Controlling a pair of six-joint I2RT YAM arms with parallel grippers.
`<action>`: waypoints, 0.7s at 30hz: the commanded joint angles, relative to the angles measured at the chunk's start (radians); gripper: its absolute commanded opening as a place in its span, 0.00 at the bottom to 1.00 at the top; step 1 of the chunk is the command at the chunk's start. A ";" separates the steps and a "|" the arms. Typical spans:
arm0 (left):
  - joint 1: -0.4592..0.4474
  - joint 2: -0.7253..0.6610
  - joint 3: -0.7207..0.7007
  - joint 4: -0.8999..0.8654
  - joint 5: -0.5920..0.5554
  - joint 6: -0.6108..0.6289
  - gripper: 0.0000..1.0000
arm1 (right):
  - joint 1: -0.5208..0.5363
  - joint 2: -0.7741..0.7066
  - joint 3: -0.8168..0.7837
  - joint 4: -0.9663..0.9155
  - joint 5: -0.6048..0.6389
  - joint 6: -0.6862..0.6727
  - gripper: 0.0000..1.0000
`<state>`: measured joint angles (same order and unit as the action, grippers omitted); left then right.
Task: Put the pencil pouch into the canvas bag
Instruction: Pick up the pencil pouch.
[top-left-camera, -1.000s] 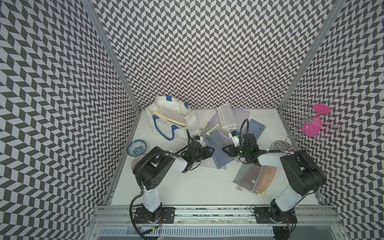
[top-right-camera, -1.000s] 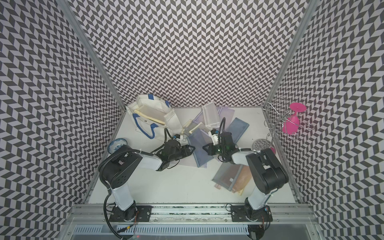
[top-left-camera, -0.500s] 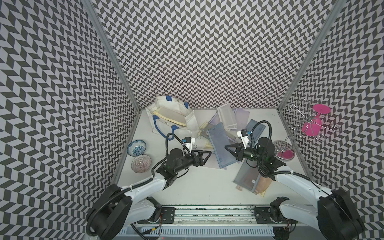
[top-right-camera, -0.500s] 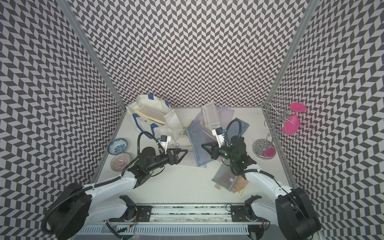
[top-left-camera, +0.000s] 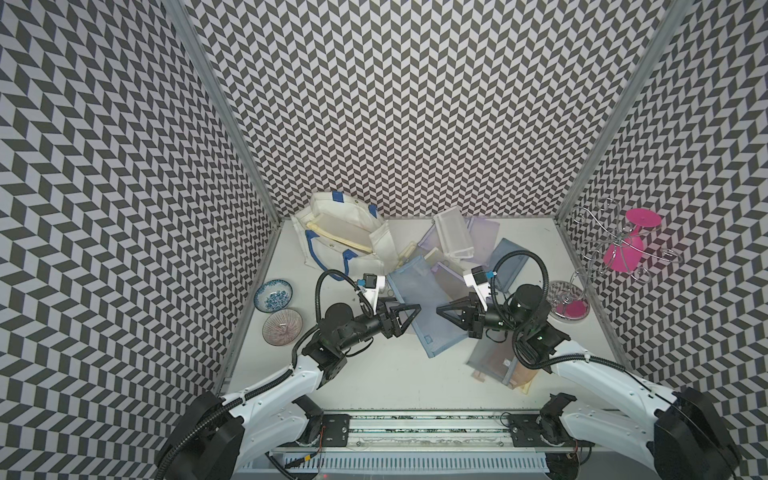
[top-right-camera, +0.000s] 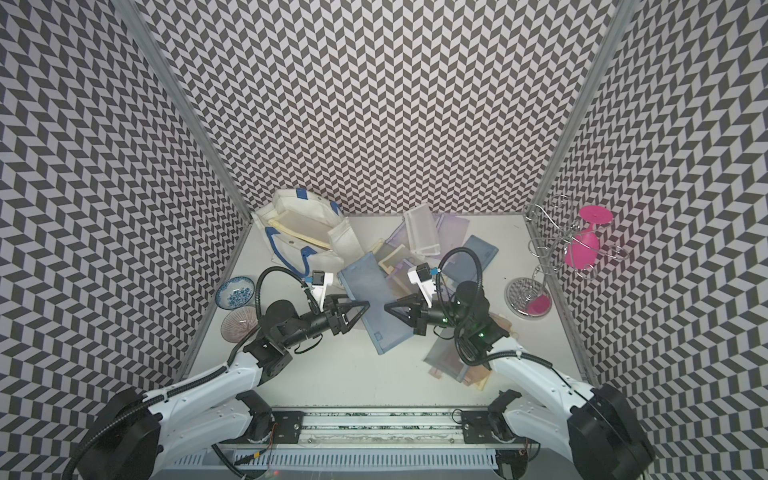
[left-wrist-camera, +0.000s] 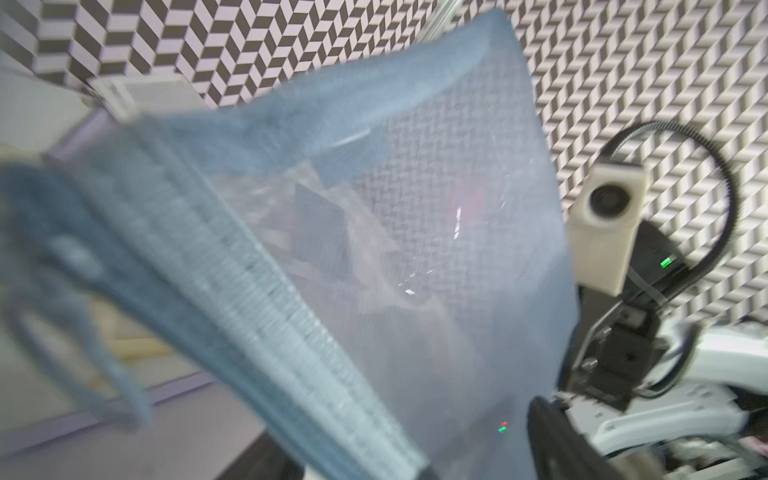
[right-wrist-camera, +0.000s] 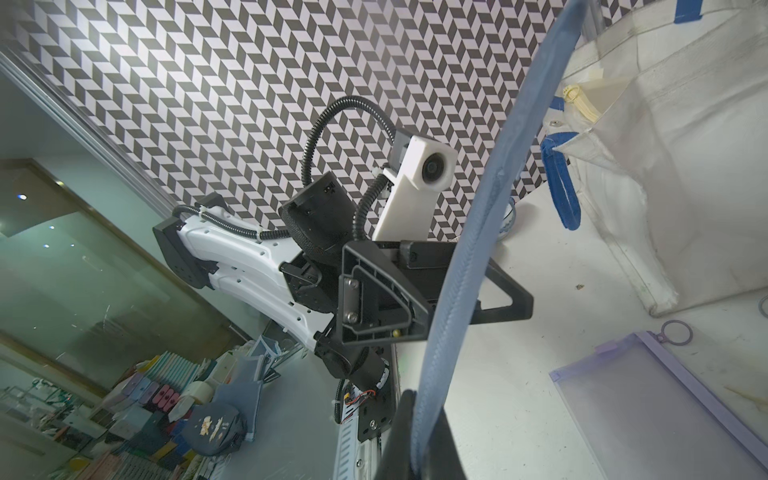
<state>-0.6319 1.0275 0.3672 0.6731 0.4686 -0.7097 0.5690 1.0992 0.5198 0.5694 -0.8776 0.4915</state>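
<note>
**Pouch hanging in the air between the two arms**

The right gripper (top-left-camera: 442, 311) is pinching the blue mesh pouch (top-left-camera: 415, 282) by the plain edge opposite its zipper, with its fingers closed tight on it. In the right wrist view that edge (right-wrist-camera: 469, 249) is running straight out from between them. The left gripper (top-left-camera: 409, 320) is facing it from the other side. Its fingers are standing apart, and the pouch's edge is passing between them without being clamped.

The pouch is hanging clear of the table (top-left-camera: 374, 374), stretched slantwise between the two grippers in both top views. It is filling most of the left wrist view (left-wrist-camera: 415, 249). It is outside the bag (top-left-camera: 336, 224), which is lying slumped in the far left corner. The pouch's far corner is showing just in front of the bag.

A second ago both arms were bent low over the pile (top-left-camera: 453, 232) of other pouches beside the bag, and the blue one was lying flat there. Now they are reaching up and inward with the pouch lifted. Half a second ago this pose was already much the same. The pink bowl (top-left-camera: 282, 326), then covered by the left arm, is now showing beside the blue bowl (top-left-camera: 273, 295).
</note>
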 joint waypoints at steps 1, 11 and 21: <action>0.003 -0.008 0.008 0.084 0.045 -0.007 0.48 | 0.008 0.046 0.000 0.131 -0.027 0.037 0.00; 0.003 -0.131 0.034 -0.078 -0.056 0.041 0.00 | 0.004 0.118 0.071 0.048 0.020 -0.028 0.19; 0.078 -0.196 0.235 -0.573 -0.185 0.123 0.00 | -0.044 0.084 0.165 -0.203 0.164 -0.161 0.95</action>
<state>-0.5816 0.8642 0.5480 0.2893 0.3305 -0.6289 0.5308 1.2198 0.6521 0.4545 -0.7891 0.4095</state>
